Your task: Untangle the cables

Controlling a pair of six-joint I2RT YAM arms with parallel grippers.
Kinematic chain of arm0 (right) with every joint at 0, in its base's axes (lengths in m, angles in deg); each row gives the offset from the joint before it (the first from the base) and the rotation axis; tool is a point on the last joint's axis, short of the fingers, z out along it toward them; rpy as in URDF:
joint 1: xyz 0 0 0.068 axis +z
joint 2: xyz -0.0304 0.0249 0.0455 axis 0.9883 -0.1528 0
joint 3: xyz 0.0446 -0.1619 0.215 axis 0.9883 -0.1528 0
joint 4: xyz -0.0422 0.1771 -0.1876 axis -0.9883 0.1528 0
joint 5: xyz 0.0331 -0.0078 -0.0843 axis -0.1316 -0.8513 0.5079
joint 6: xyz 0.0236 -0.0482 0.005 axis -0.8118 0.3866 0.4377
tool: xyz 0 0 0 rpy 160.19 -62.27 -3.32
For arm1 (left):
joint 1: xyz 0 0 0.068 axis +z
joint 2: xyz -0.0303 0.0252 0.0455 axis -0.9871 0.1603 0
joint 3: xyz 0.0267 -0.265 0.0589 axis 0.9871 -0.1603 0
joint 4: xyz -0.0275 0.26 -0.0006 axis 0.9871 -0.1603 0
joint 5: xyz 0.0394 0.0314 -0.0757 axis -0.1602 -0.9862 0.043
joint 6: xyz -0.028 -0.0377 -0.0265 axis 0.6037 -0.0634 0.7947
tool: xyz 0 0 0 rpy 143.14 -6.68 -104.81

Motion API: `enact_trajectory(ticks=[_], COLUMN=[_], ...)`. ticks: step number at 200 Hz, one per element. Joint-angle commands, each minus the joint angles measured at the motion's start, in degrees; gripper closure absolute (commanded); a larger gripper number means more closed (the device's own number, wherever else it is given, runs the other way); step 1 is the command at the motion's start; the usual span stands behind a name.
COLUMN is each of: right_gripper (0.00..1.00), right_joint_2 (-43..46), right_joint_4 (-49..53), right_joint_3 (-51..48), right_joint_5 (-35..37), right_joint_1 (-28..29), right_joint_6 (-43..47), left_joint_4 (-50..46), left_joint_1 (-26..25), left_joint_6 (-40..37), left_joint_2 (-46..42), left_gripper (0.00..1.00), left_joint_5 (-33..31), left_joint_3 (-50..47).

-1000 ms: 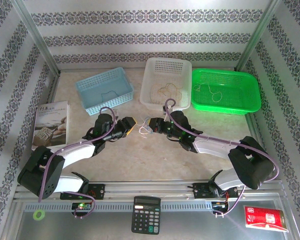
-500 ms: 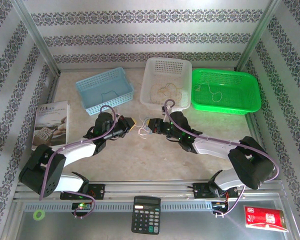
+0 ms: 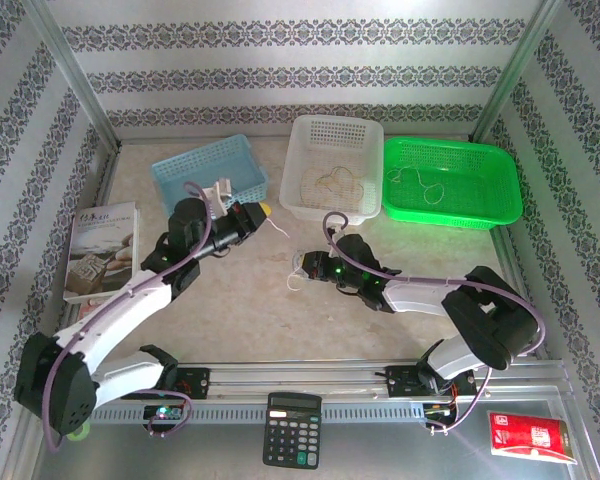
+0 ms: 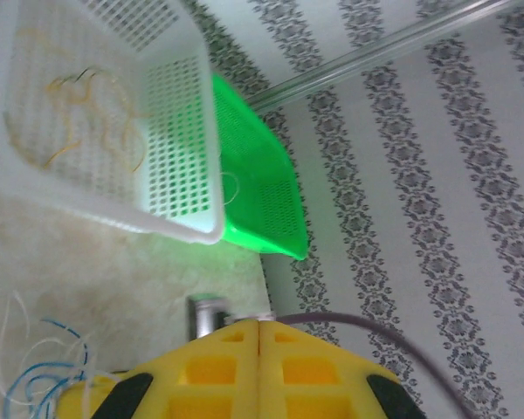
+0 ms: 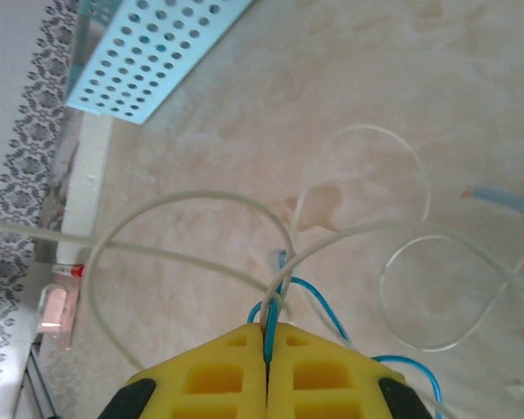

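The cables (image 3: 294,272) are a small bundle of thin blue and whitish wires lying mid-table. My right gripper (image 3: 302,267) is low over them. In the right wrist view it (image 5: 268,327) is shut on a blue cable (image 5: 319,292), with whitish loops (image 5: 402,157) crossing at the tips. My left gripper (image 3: 263,211) is raised beside the blue basket, and a whitish strand (image 3: 278,224) trails from its tip toward the bundle. In the left wrist view its yellow fingers (image 4: 258,323) are pressed together. The blue and whitish wires (image 4: 35,371) show at that view's lower left.
A blue basket (image 3: 208,180) stands back left. A white basket (image 3: 335,125) holding yellowish wires (image 3: 330,182) is at the back centre, and a green basket (image 3: 500,215) with a thin wire is back right. A book (image 3: 102,250) lies left. A calculator (image 3: 293,430) and a red packet (image 3: 528,437) sit on the near rail.
My left gripper has shut and lifted back toward the blue basket, drawing a whitish strand out. The right gripper has shifted slightly nearer with the bundle.
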Motion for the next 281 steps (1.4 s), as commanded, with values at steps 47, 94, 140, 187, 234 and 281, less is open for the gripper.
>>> enact_trajectory(ticks=[47, 94, 140, 187, 234, 281], right_gripper=[0.74, 0.56, 0.56, 0.43, 0.41, 0.36], right_joint_2=[-0.05, 0.6, 1.6, 7.26, 12.92, 20.64], right_joint_4=[-1.74, -0.98, -0.64, 4.03, 6.78, 10.2], right_joint_3=[-2.95, -3.93, -4.6, -3.76, -2.89, -1.13], right_joint_5=[2.5, 3.41, 3.76, 3.73, 3.56, 7.3], right_joint_1=[0.3, 0.25, 0.0, -0.63, -0.04, 3.36], right_joint_6=[1.64, 2.17, 2.4, 4.99, 6.3, 12.07], left_joint_4=[-8.62, -7.11, -7.31, -7.42, -6.63, -6.36], left_joint_1=[-0.52, -0.51, -0.51, -0.51, -0.6, -0.6], left_joint_6=[-6.18, -4.37, -3.96, -3.83, -3.5, -3.24], left_joint_2=[0.25, 1.05, 1.58, 1.54, 2.14, 2.54], left_gripper=[1.0, 1.0, 1.0, 1.0, 1.0, 1.0], left_joint_5=[3.88, 5.94, 7.59, 8.11, 8.24, 8.51], left_joint_3=[12.68, 15.81, 18.87, 19.7, 19.61, 19.67])
